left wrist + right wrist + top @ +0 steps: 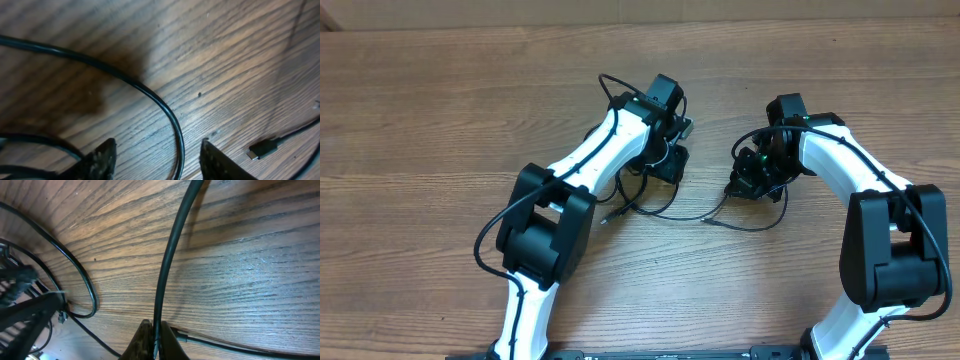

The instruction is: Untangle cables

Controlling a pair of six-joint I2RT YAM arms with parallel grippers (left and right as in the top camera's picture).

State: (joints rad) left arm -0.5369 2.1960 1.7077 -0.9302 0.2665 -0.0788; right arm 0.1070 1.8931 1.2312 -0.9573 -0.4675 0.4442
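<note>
Left wrist view, closest first: left tool (160,162) partly spread, its two dark fingertips (102,161) standing apart at the bottom edge. Between them, one strand of the cables (172,125), touching neither tip. Beyond the tips, curving up and off to the left across the wooden table (225,60). Off to the right, a small plug (262,148) flat on the table, its thin lead trailing toward the right edge. At the lower left, two more black strands, partly blurred.

Right wrist view, closest first: right tool (152,337) pinched tight on a single strand, no gap visible between the fingers. From the grip, stretched nearly straight away to the top edge. Low on the right, another thin lead slanting out from beside the fingers. To the left, a loose loop lying flat on the wood. Past that, dark blurred hardware, too unclear to name.

Overhead, from the base side outward: left arm (545,225) coming up from the lower left, right arm (890,240) from the lower right, both bent inward. Between them, near the table's middle, the thin black loops, bunched by the left wrist, with one strand spanning across to the right tool. Two free ends, one pointing left and toward the base side, the other left. Farther out, wood grain running to the far edge.
</note>
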